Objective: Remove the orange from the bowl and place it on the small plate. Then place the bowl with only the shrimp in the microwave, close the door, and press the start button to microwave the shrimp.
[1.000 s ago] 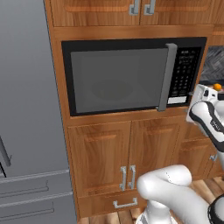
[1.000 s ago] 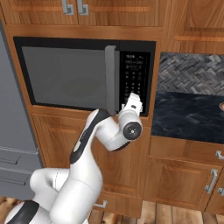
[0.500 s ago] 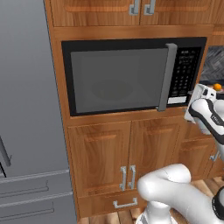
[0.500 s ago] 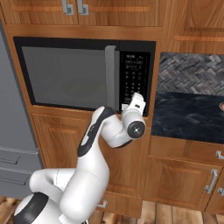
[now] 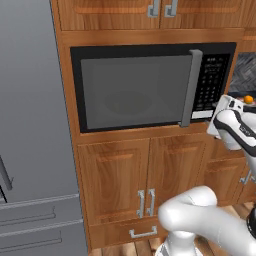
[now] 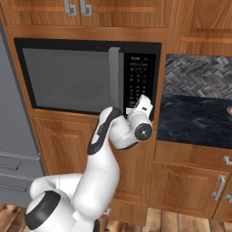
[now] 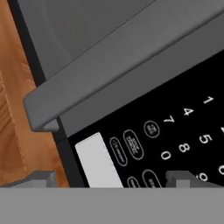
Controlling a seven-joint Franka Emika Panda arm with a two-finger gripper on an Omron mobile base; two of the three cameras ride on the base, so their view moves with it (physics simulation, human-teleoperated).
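The microwave [image 5: 150,85] sits built into the wooden cabinets with its door [image 5: 135,90] shut and the grey bar handle [image 5: 190,87] upright. My gripper [image 7: 111,179] is open and empty, close in front of the lower end of the black keypad [image 7: 175,131], next to a white rectangular button [image 7: 98,159]. From the right base, the gripper [image 6: 140,106] is at the keypad's bottom corner. A dim round shape [image 5: 122,102] shows through the window; bowl and shrimp are hidden. The orange [image 5: 248,99] peeks past my hand at the right edge.
A grey fridge [image 5: 30,125] stands left of the microwave. Wooden cabinet doors [image 5: 145,175] lie below it. A dark counter [image 6: 195,120] with a patterned backsplash runs to the right, with a sliver of red-brown rim [image 6: 229,110] at the frame edge.
The arm's elbow has swung to the right and the hand has edged nearer the keypad's lower corner. The jaws stayed open. The microwave door stayed shut.
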